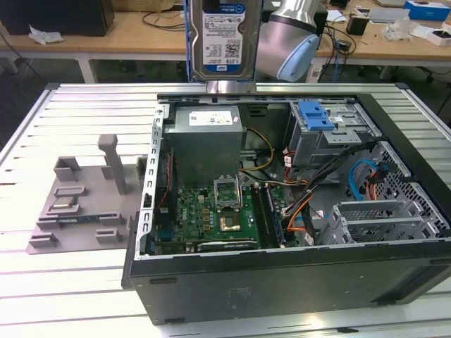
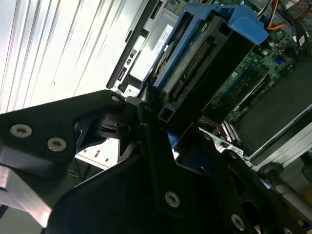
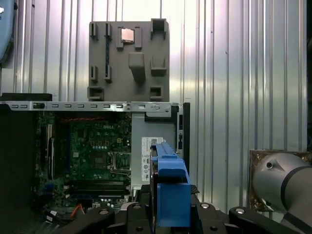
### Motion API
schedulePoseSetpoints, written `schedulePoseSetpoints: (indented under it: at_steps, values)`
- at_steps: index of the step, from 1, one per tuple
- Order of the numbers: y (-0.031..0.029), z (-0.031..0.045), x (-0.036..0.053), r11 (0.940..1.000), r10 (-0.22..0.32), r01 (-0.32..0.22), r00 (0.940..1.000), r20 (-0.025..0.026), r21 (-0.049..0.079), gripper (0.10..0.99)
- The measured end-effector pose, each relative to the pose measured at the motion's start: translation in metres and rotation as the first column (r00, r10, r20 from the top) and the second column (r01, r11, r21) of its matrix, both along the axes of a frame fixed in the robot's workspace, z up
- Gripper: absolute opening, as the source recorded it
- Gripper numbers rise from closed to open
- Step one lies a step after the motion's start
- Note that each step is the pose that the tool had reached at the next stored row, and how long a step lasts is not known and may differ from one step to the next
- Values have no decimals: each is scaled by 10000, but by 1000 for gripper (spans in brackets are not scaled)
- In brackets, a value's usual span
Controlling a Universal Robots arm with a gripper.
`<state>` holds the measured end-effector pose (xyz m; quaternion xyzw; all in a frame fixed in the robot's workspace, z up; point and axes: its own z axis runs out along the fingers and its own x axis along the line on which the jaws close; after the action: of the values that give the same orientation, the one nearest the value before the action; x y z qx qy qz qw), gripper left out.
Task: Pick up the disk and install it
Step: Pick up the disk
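Above the open computer case, in the exterior view, the disk (image 1: 222,39) hangs upright with its label toward the camera and blue bracket strips along its edges. It is just in front of the robot arm (image 1: 292,39). The computer case (image 1: 282,282) lies open-side up on the slatted tabletop (image 1: 70,105). It contains a grey power-supply box (image 1: 206,130), a green motherboard (image 1: 208,211) and a metal drive cage (image 1: 338,137) with a bright-blue latch plate (image 1: 315,115) on it. A grey fixture tray (image 1: 84,201) lies beside the case, on the exterior view's left.

In the second wrist view, the gripper (image 2: 168,129) is clamped on the disk, its black fingers pressing both sides, and the disk's circuit-board face and connector show.

In the first wrist view, the fingers pinch the blue bracket edge from either side, over the power-supply end of the case.
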<state>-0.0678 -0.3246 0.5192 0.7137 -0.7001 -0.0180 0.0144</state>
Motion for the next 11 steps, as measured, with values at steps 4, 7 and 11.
schedulePoseSetpoints:
  at_steps: [4,7,11]
  values:
    - [0,0,158,10000,-2,2,10000,0,0,369]
    - [0,0,242,10000,-1,1,10000,0,0,369]
    - [0,-4,422,10000,0,0,10000,0,0,369]
